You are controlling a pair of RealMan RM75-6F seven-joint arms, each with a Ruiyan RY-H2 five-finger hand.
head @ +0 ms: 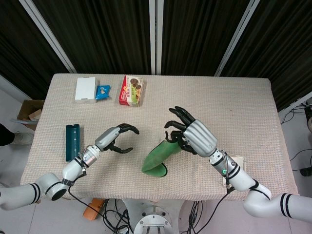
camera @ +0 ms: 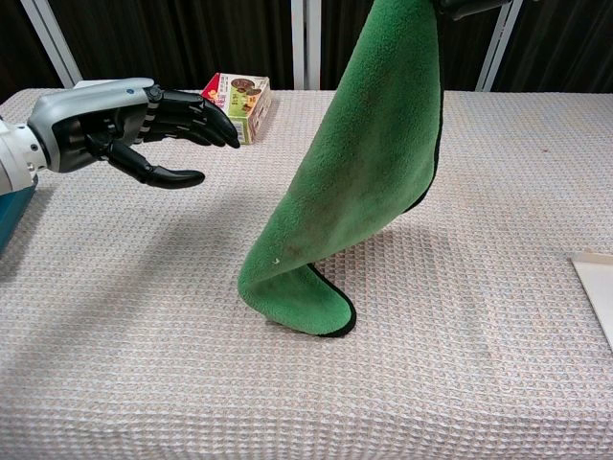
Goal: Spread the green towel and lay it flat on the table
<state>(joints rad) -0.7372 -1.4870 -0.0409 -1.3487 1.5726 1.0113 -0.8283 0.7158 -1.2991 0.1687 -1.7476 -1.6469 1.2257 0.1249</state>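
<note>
My right hand [head: 191, 132] pinches the top edge of the green towel [camera: 356, 182], which hangs down from my fingers with its folded lower end resting on the table [head: 234, 102] (center, near front edge). My left hand [camera: 105, 123] hovers apart to the towel's left, fingers spread, holding nothing, not touching the cloth.

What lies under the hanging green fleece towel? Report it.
The green fleece towel, held by the right hand, touches only the beige woven tablecloth. Beneath its folded bottom end nothing can be seen.
</note>
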